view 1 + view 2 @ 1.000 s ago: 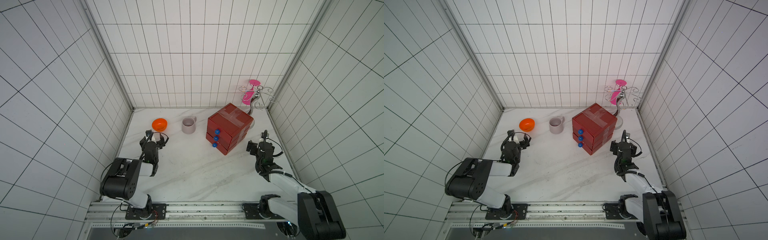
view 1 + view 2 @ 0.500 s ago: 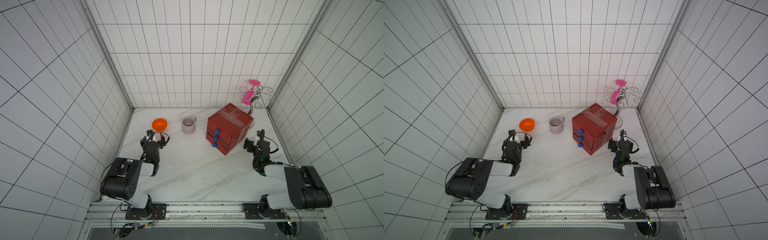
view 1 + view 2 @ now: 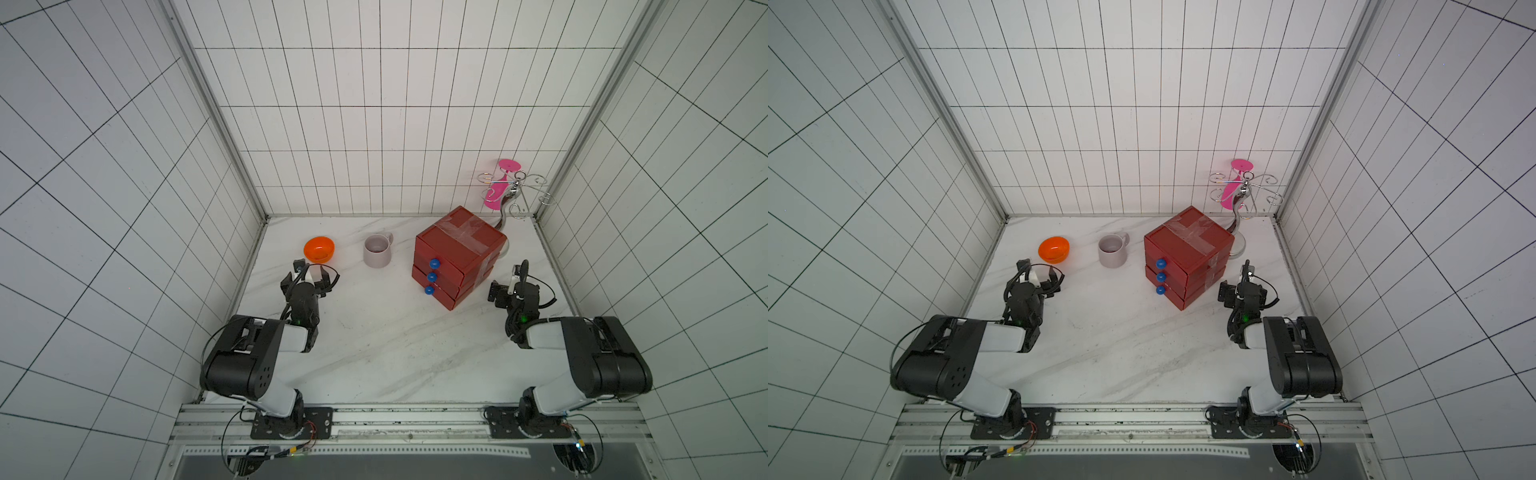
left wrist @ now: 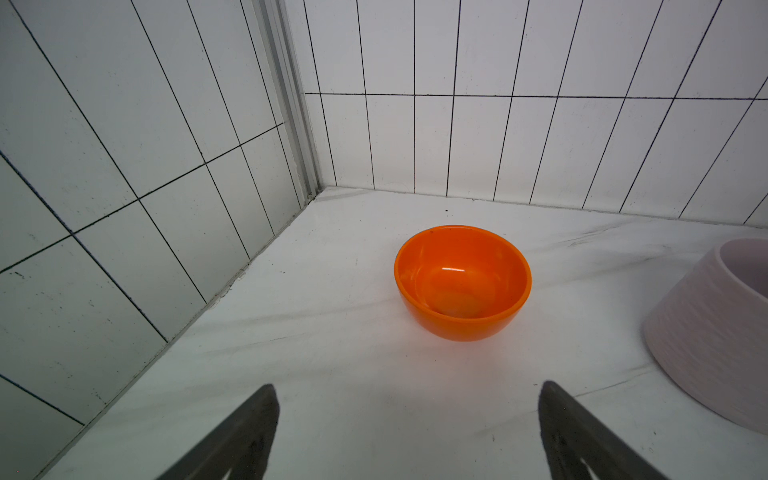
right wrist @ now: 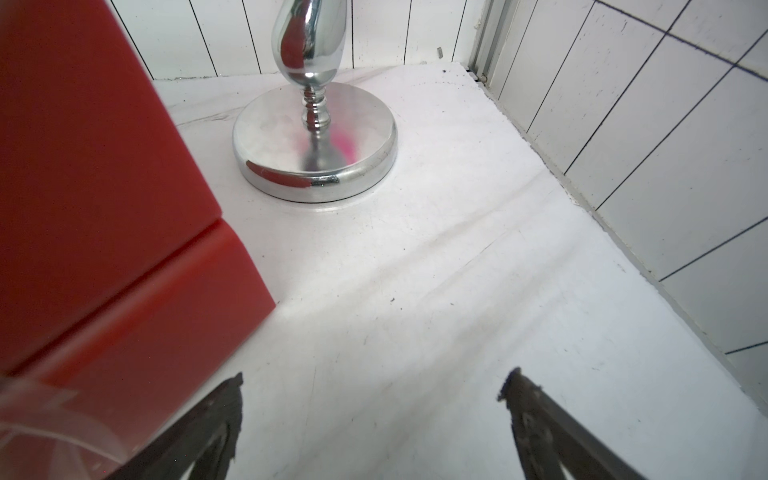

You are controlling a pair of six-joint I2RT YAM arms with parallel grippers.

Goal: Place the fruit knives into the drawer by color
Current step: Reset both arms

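Drawer (image 3: pixel 459 249): standing right of centre on the marble table (image 3: pixel 374 357), past both arms. Hovering nearest, low over the tabletop: left gripper (image 3: pixel 311 272), fingers spread wide and gripping nothing, pointing at the orange bowl (image 3: pixel 319 249); right gripper (image 3: pixel 510 280), likewise spread and empty, sitting just beside the drawer's right flank. Showing three blue knobs (image 3: pixel 432 276) toward the front left, all fronts appearing pushed in, clear tape (image 3: pixel 467 232) crossing the top. Resting to its left, apart from each other: bowl and mauve mug (image 3: pixel 377 251). Standing farthest, in the back right corner: chrome rack (image 5: pixel 313 141) carrying a pink stemmed cup (image 3: pixel 496 199).
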